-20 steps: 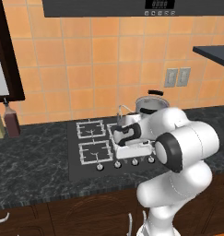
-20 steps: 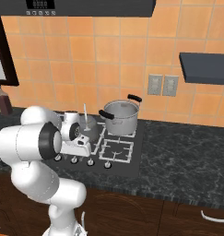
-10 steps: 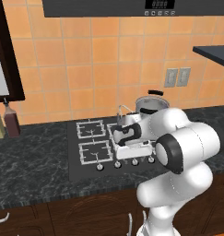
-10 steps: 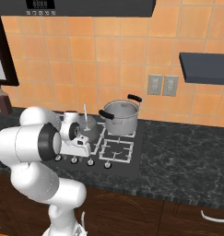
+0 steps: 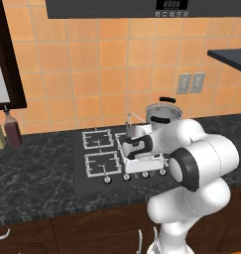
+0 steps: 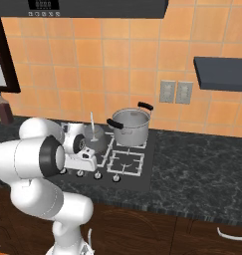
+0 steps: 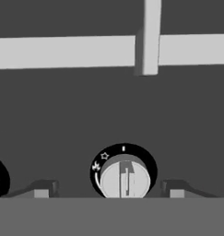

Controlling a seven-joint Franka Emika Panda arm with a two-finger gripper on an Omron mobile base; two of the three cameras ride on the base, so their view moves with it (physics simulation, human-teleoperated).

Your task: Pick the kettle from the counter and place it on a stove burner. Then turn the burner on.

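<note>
The small grey kettle [image 6: 95, 136] stands upright on the stove's middle burner grate [image 6: 103, 147], its thin wire handle pointing up. In the left base view the kettle [image 5: 133, 130] shows just behind my forearm. My gripper [image 7: 109, 190] is open and points down at the stove's front strip. Its two fingertips [image 7: 44, 189] stand wide apart on either side of a round control knob [image 7: 125, 178], touching nothing. The knob's pointer mark aims at the upright tick. My gripper [image 5: 143, 168] hangs low over the knob row [image 6: 97, 175].
A large shiny pot [image 6: 130, 126] sits on the back right grate, close behind the kettle. Smaller grates [image 5: 103, 162] lie at the stove's left. Two bottles [image 5: 12, 131] stand on the dark counter [image 5: 37, 173] far left. A dark shelf [image 6: 221, 72] juts from the right wall.
</note>
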